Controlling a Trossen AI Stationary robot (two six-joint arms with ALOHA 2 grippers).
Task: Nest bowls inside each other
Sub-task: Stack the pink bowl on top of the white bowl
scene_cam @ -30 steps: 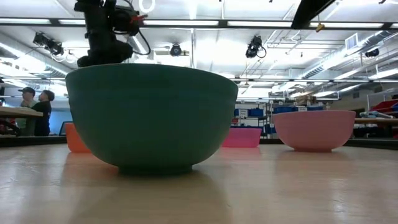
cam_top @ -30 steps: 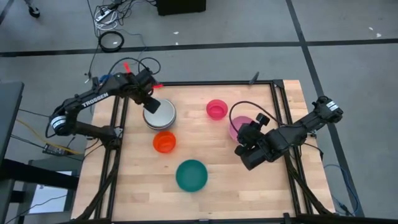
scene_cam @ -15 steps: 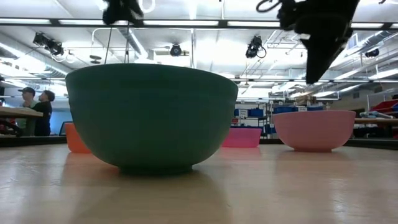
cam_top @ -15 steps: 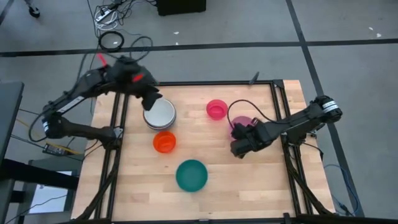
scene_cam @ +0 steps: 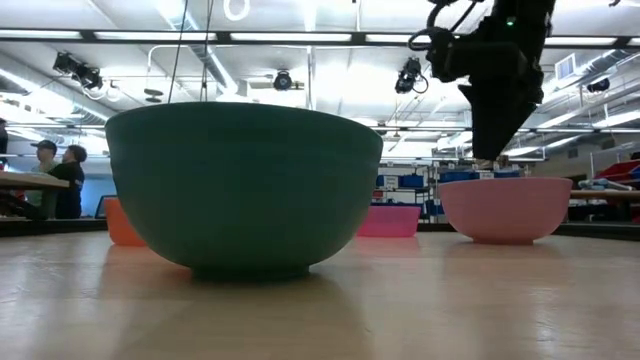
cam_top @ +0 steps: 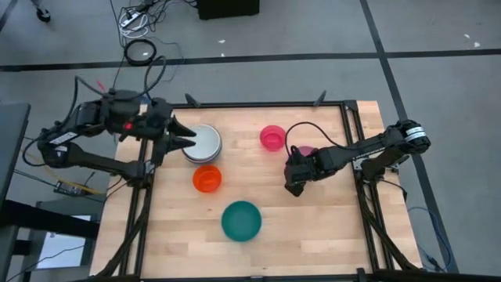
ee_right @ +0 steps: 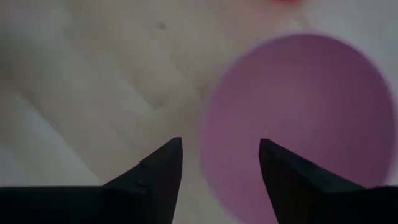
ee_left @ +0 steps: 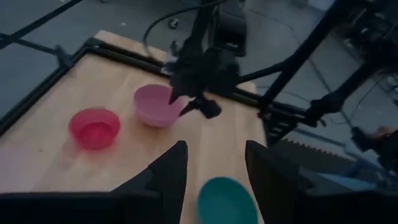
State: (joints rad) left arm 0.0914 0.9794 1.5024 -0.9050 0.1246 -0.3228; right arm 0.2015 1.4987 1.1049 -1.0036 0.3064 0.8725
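Note:
The bowls rest on their bases on the wooden table: a white bowl (cam_top: 205, 144), an orange one (cam_top: 207, 178), a teal one (cam_top: 240, 221) (scene_cam: 243, 185), a hot pink one (cam_top: 272, 138) (ee_left: 94, 127) and a mauve one (cam_top: 307, 150) (ee_right: 298, 118). My right gripper (cam_top: 291, 185) (ee_right: 221, 146) is open and points down. It hangs a little above the mauve bowl's rim on the table's right side, with that rim below the gap between its fingers. My left gripper (cam_top: 188, 135) (ee_left: 214, 146) is open, raised high by the white bowl's left edge, and holds nothing.
Black frame rails (cam_top: 347, 149) run along the table's sides and far edge. Bare wood lies right of the teal bowl, toward the near edge (cam_top: 313, 235). In the low view, people (scene_cam: 55, 175) stand far behind the table at the left.
My left gripper has risen from above the white bowl and drawn back toward the table's left edge, tipping from pointing down to nearly level. My right gripper has come down over the mauve bowl's rim. No bowl has moved.

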